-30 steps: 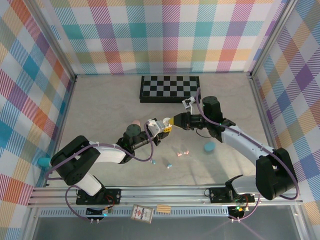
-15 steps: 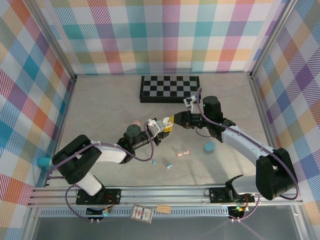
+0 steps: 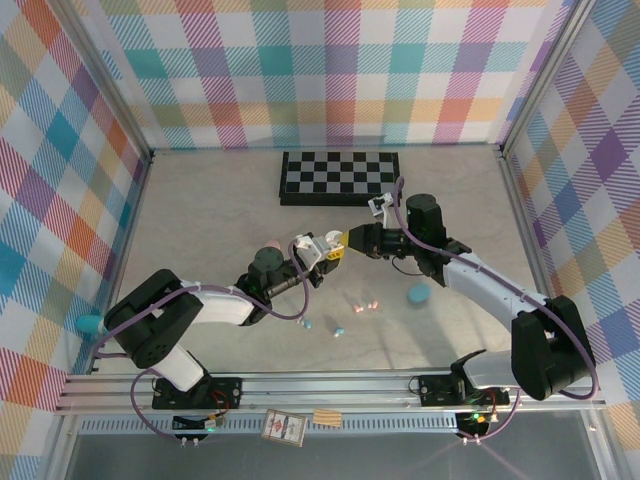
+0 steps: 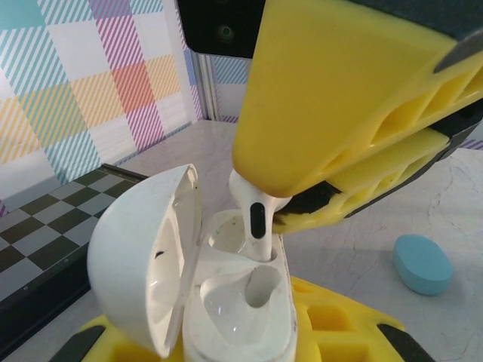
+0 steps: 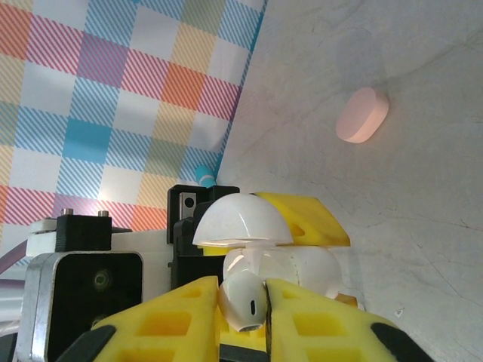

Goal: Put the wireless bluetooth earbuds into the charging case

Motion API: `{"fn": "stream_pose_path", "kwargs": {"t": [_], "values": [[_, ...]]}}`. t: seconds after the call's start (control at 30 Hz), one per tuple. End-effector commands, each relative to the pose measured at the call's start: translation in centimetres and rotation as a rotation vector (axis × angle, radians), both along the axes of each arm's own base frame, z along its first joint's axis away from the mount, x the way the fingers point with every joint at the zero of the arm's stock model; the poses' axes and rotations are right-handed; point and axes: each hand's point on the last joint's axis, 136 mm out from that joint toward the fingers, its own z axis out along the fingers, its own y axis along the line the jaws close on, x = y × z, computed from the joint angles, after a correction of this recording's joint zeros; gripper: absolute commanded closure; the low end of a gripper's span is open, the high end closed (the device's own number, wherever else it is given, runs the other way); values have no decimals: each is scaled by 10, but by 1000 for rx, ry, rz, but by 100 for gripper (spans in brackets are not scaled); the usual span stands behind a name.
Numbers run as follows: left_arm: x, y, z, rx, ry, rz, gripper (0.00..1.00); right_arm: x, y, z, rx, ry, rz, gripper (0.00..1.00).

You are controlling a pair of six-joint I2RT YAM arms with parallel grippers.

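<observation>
The right fingers (image 5: 302, 317) are nearly closed, pinching the bulbous head of a white earbud (image 4: 257, 220) between their yellow pads. The bud's long axis runs at a steep angle across the fingers. Its stem points away from them, down at the charging case (image 4: 241, 302), and the tip sits at the mouth of the farther socket; how deep it sits cannot be told.

The left fingers (image 4: 332, 320) clamp the base of this case from both sides and hold it just under the right pair. Its domed lid (image 4: 143, 256) is swung open to one side, clear of the stem, and the nearer socket lies bare.

On the desk (image 3: 220, 210), towards the arm bases, lie two pink buds (image 3: 366, 303) and two teal buds (image 3: 308, 324). A closed teal case (image 3: 418, 293) rests beside the right arm and a closed pink case (image 5: 362, 115) lies beyond the left fingers. A chessboard (image 3: 338, 176) sits farther off by the back wall.
</observation>
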Motion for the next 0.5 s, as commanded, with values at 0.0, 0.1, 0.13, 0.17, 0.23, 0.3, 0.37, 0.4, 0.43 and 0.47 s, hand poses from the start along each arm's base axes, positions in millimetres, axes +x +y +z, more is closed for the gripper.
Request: {"fn": "stream_pose_path", "kwargs": {"t": [0.0,0.1,0.13,0.17,0.23,0.3,0.37,0.4,0.43,0.47], "values": [[-2,-7,28,-65,-56,-18,100,-1,-3,-7,-32,20,-23,73],[-3,-6,29,-64,-54,-22,100,1,-7,-3,-65,-6,-51,66],[-4,-6,28,-62,-51,-22,100,2,-9,-1,-75,-22,-56,61],[-4,-6,28,-63,-51,-22,100,2,-10,1,-82,-36,-58,57],[-4,-6,27,-59,-49,-19,100,1,-13,3,-104,-61,-63,48],[-4,-5,27,-60,-50,-20,100,0,-15,2,-131,-64,-64,42],[-5,-5,28,-64,-49,-22,100,0,-17,0,-153,-63,-65,38],[-5,-5,28,-66,-49,-23,100,0,-17,-1,-156,-62,-62,36],[-5,-6,29,-67,-49,-24,100,0,-17,-1,-158,-64,-60,35],[-5,-5,29,-67,-49,-24,100,-1,-16,-2,-160,-66,-54,34]]}}
